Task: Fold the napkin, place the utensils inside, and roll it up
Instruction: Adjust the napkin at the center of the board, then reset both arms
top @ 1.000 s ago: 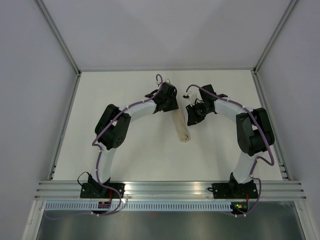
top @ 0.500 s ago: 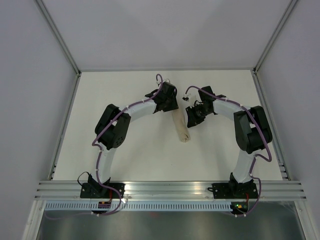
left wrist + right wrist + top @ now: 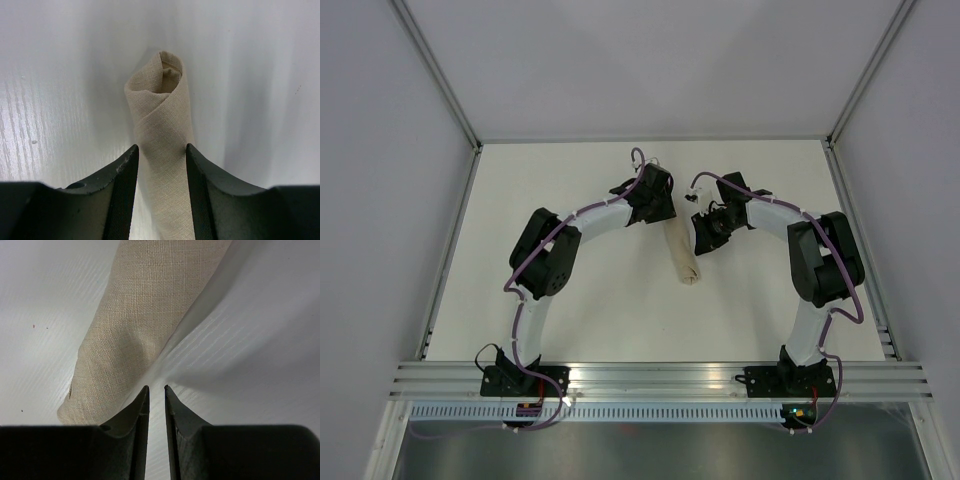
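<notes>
The rolled napkin [image 3: 162, 130] lies on the counter [image 3: 260, 100], squeezed by the left claw [image 3: 161, 152]. The right claw [image 3: 155, 388], open a crack and empty, just moved a little beside it. Rolling looks done.

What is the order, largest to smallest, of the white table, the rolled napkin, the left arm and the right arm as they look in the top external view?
1. white table
2. left arm and right arm: alike, not ranked
3. rolled napkin
</notes>
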Available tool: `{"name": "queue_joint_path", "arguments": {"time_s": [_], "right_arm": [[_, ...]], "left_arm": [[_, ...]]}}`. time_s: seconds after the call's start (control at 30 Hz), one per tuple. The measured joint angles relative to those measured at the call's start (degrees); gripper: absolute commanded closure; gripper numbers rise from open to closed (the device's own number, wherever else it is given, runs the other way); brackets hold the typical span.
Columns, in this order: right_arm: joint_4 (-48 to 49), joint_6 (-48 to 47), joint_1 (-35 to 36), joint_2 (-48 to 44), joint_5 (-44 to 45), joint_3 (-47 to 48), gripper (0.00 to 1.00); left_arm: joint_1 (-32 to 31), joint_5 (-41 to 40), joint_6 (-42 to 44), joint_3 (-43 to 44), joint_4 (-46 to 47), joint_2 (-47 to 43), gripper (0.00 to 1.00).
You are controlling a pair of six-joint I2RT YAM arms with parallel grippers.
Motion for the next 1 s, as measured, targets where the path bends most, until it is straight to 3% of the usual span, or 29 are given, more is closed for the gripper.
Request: {"name": "queue_joint_path", "arguments": {"time_s": [0.57,0.83,1.0], "right_arm": [[-0.7,0.0,-1.5,0.0,-0.1,0.5,0.76],[-1.2,0.3,-5.5,-0.1,-2.5,3.8,0.75],[-2.4,0.6,-10.3,-2.2,-4.9,5.0,0.71]], "left_arm": [[0.4,0.0,2.9,-0.5,1.4,-4.2,0.48],[1.1,0.0,5.1,-4.7,3.0,-13.2,0.48],[1.7,-0.1,8.2,-12.3,2.4,-24.5,0.46]]}}
